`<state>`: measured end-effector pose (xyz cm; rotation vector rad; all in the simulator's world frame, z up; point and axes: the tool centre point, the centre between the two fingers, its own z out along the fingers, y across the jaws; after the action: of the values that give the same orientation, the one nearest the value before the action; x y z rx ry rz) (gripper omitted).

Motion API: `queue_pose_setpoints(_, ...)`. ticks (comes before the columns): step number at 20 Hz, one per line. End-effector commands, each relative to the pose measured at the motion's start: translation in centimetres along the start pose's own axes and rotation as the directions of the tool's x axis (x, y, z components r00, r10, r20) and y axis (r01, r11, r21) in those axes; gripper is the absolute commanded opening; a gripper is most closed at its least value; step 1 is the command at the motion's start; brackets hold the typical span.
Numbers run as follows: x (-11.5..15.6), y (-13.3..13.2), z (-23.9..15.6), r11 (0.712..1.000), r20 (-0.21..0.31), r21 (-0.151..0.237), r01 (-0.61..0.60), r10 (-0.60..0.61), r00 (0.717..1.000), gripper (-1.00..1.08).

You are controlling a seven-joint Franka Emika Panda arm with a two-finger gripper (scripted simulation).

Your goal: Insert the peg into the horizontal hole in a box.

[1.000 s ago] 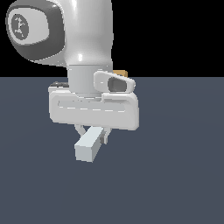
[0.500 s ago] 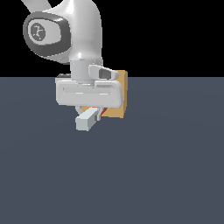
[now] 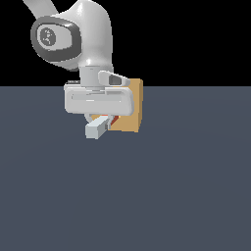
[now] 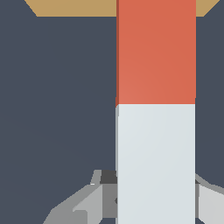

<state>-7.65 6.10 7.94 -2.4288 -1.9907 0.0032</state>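
The peg (image 3: 98, 127) hangs level above the floor, its pale grey half pointing toward the camera and its orange-red half (image 3: 113, 120) reaching the tan box (image 3: 133, 109). My gripper (image 3: 102, 120) is shut on the peg's pale half, under the wide white hand. In the wrist view the peg (image 4: 155, 109) runs straight away from me, orange-red end at the box (image 4: 74, 7). A grey fingertip (image 4: 209, 201) shows beside the pale half. The hole is hidden behind the peg and the hand.
A plain dark grey floor (image 3: 186, 186) stretches all round the box. The white arm (image 3: 83, 39) rises above the hand toward the exterior view's left.
The arm has carried the peg away from the camera to the box and toward the exterior view's left. The box, almost hidden behind the hand before, now shows beside it.
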Motion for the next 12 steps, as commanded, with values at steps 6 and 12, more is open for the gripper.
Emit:
queue_pose_setpoints(6, 0.43, 0.26, -0.25, 1.000, -0.002, -0.004, -0.001, 0.001, 1.000, -1.00)
queue_pose_setpoints(12, 0.54, 0.16, -0.14, 1.000, -0.001, -0.002, 0.000, 0.000, 1.000, -1.00)
